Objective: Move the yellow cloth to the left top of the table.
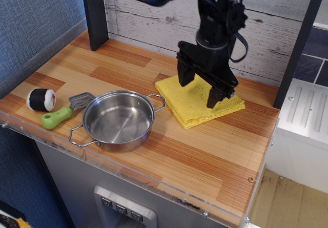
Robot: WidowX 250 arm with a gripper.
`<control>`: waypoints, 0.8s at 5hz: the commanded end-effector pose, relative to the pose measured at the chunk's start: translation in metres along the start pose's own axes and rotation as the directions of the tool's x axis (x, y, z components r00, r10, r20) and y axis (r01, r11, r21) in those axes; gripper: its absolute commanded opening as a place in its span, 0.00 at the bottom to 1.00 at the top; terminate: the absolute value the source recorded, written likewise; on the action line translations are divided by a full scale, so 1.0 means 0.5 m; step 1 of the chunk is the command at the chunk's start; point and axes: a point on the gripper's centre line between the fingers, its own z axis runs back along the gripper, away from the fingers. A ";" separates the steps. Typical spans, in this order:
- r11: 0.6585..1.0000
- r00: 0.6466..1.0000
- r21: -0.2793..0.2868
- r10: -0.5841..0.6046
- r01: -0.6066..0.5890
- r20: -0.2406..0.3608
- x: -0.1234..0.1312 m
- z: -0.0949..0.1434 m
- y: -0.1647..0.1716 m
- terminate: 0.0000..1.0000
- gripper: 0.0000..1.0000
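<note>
The yellow cloth (196, 104) lies folded flat on the wood-plank table (215, 151), right of centre near the back, just right of the steel pot (119, 120). My black gripper (200, 90) is open, its two fingers spread wide and pointing down over the cloth. One fingertip (183, 80) stands at the cloth's back left part, the other at its right part. The fingers hide the cloth's far middle. Nothing is held.
A green-handled spatula (62, 113) and a sushi-roll toy (41, 99) lie at the front left. A dark post (95, 13) stands at the back left corner, another post (300, 43) at the right. A plank wall (148, 13) runs behind.
</note>
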 end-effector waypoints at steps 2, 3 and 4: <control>0.998 0.998 0.002 0.059 -0.059 -0.006 -0.001 -0.020 0.027 0.00 1.00; 0.995 0.994 0.011 0.102 -0.102 -0.027 -0.021 -0.023 0.052 0.00 1.00; 0.992 0.990 0.025 0.126 -0.125 -0.064 -0.041 -0.026 0.075 0.00 1.00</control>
